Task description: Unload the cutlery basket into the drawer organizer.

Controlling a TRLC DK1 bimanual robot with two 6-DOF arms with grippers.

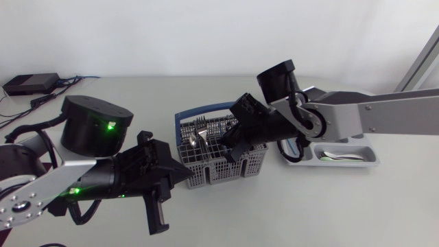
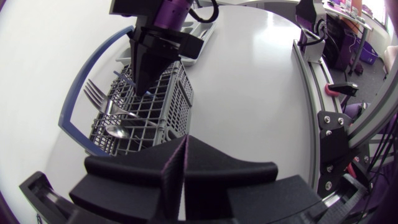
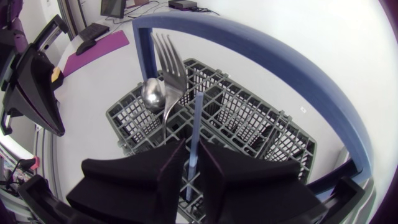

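Clamping blue handle (image 3: 197, 115): right tool (image 3: 193, 150).

Left pincer (image 2: 185, 149) closed, empty; right pincer (image 3: 193, 155) clamps blue handle (image 3: 197, 118).

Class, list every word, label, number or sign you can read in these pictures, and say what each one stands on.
No text can be read anywhere.
The cutlery basket, fork, spoon, thin blue handle in the right tool, left tool and drawer organizer show no print.
A tiny dark mark beside the basket is too small to read.
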